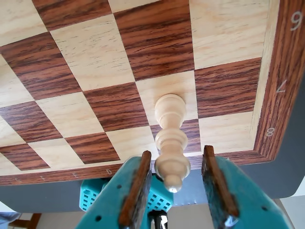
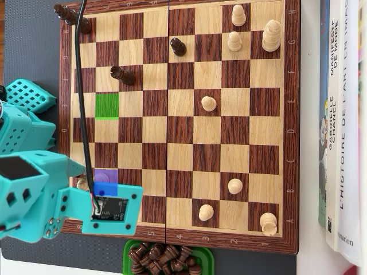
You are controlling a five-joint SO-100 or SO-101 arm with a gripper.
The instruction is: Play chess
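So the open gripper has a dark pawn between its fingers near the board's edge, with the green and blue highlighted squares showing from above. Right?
Not quite: the piece between the fingers of the gripper is light wood, not dark, as the wrist view shows. The jaws are open, and the overhead view shows the green square and blue square.

Pale piece (image 1: 170,138) on the board (image 1: 95,62), between pincer (image 1: 177,183) fingers.

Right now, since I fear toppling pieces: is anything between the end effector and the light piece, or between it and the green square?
Nothing visible. The light piece stands inside the open end effector. In the overhead view, the squares leading to the green square are bare; a dark piece stands just beyond it.
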